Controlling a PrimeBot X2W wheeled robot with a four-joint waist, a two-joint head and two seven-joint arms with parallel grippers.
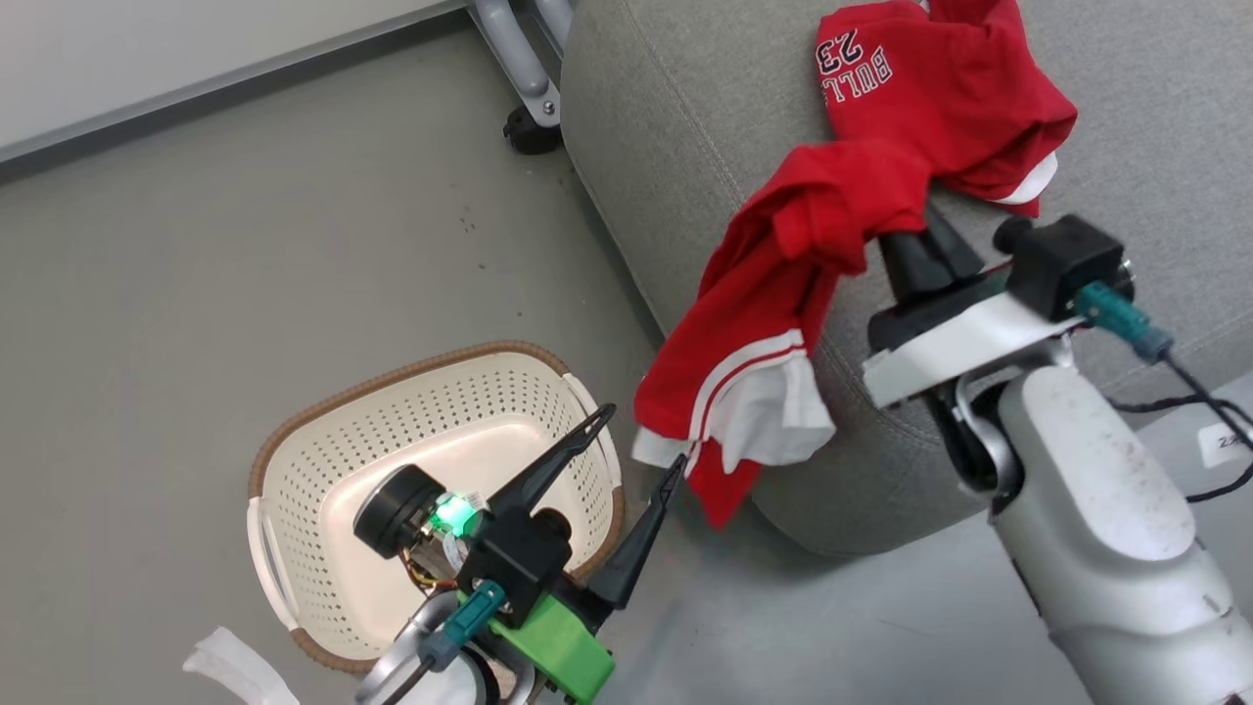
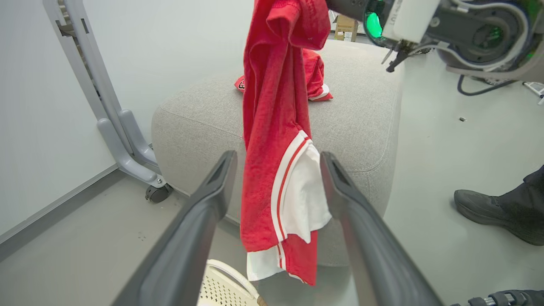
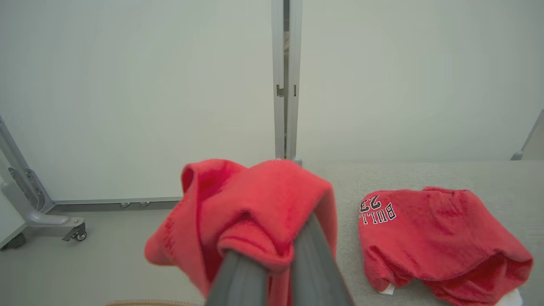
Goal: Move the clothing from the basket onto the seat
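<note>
Grey floor [image 1: 245,245], white wall [image 1: 147,59] behind. Seat [image 1: 685,117] = big grey cushion, takes the upper right of head view. Basket [image 1: 323,460] sits on floor near seat's rounded corner, apart from it.

Clothing:
- jersey [image 1: 940,88]: crumpled on top of seat, "BULLS 23" lettering reads upside down in head view.
- shorts [image 1: 783,294]: bunched over R gripper's fingers, rest hangs down past seat's front edge, white panel + stripes at the low end. Low end hangs clear of floor, btwn basket and seat. Touching seat's side or not: can't tell.

R gripper [image 1: 925,250]: jaws closed, pinching the shorts' top fold; tips buried in fabric. It's over the seat's edge, just beside the jersey.

L gripper [image 1: 641,441]: jaws spread wide, holding nothing, over the basket's near-seat rim. In L wrist view the shorts hang framed btwn its fingers [image 2: 204,221] but farther off, no contact.

Misc: grey wheeled frame [image 2: 123,144] stands by the wall next to seat. Person's dark shoe [image 2: 488,210] on floor, other side of seat, well apart from basket.
</note>
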